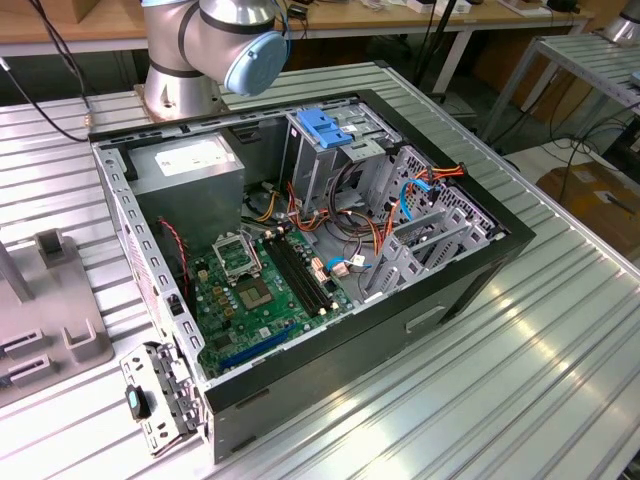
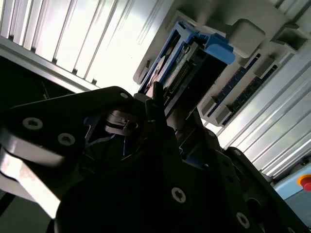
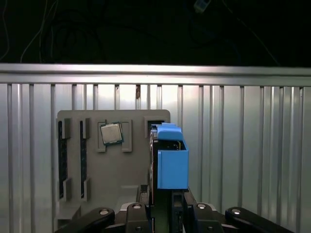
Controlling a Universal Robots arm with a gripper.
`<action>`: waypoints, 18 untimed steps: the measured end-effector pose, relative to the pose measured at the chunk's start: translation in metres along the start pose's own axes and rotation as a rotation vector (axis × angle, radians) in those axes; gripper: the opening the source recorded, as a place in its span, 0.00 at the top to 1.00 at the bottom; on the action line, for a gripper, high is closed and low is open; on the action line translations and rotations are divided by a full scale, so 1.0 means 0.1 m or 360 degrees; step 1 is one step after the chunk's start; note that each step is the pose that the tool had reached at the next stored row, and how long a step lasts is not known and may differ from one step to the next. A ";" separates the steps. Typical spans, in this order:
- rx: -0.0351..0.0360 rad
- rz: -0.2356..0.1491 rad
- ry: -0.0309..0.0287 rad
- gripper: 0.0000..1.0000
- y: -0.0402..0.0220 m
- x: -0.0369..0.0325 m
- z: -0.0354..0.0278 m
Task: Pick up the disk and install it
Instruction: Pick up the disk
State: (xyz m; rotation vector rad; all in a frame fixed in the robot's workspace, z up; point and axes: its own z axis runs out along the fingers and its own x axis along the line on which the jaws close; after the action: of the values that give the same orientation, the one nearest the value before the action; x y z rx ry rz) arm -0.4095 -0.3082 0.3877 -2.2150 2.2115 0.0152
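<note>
The disk (image 3: 167, 158) is held on edge in my gripper above a grey holder plate (image 3: 77, 194), its blue plastic frame facing the first wrist view. My gripper (image 3: 163, 198) is right at the disk's near end, in line with it. In the second wrist view the disk (image 2: 194, 60) is clear of the same holder, and the dark gripper (image 2: 172, 109) reaches up to its lower edge. The open computer case (image 1: 480, 265) lies on the table in the exterior view, with a metal drive cage (image 1: 305, 160) at its far side.
A processor chip (image 3: 111, 133) and memory sticks (image 3: 62, 160) sit in the holder plate. A blue bracket (image 1: 325, 128) tops the drive cage. The motherboard (image 1: 265, 290), loose cables (image 1: 375, 225) and the grey power supply (image 1: 185, 170) lie inside the case. The arm's base (image 1: 180, 85) stands behind it.
</note>
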 end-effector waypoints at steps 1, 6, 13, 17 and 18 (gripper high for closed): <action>0.0000 0.0000 0.00001 0.65 0.000 0.000 -0.013; 0.0000 0.0000 0.00000 0.65 0.000 -0.002 -0.122; 0.0000 0.0000 0.00001 0.65 0.000 -0.005 -0.300; 0.0000 0.0000 0.00000 0.65 0.000 -0.006 -0.378; 0.0000 0.0000 0.00000 0.65 -0.001 -0.006 -0.400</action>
State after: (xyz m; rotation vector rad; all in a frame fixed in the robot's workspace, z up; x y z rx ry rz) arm -0.4095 -0.3081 0.4277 -2.2149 2.2115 0.0152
